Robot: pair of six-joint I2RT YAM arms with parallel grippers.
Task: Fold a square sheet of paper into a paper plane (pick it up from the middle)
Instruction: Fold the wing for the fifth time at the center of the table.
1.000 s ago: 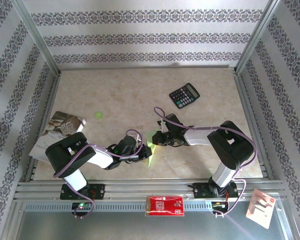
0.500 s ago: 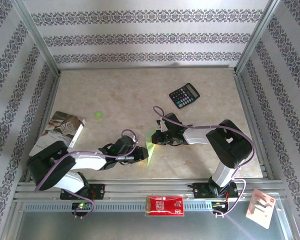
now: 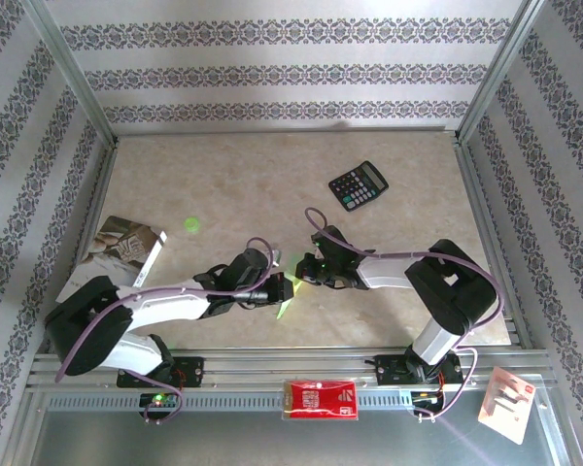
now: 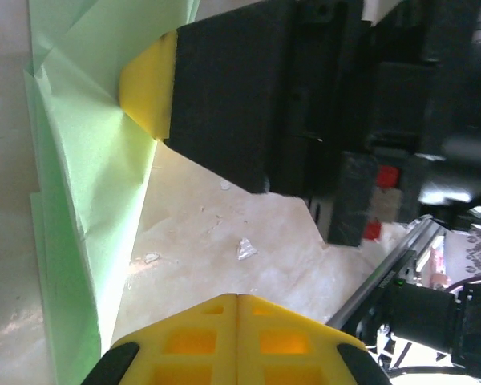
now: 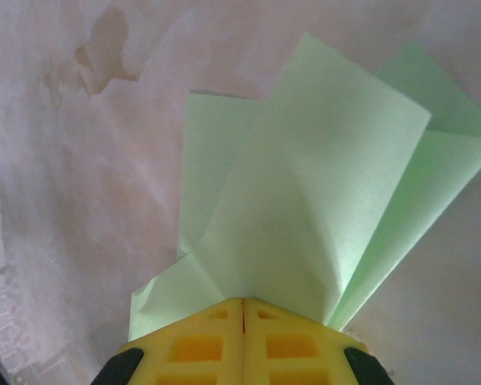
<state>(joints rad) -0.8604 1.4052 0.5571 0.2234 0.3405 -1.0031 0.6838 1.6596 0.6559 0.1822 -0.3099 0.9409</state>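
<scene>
Front and centre on the desk (image 3: pixel 223 184), the right tool (image 5: pixel 242 303) pinches the folded green paper (image 5: pixel 305 200); its wrist view shows layers fanning outward. Left wrist view shows the left tool (image 4: pixel 237 298) pressed together just beside it.

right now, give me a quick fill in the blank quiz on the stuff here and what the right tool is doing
1. The right tool is shut on the folded ___ paper.
2. The calculator has a ___ body.
3. Seen from above, the booklet lies far to the ___ of the calculator.

Missing words: green; black; left
</scene>
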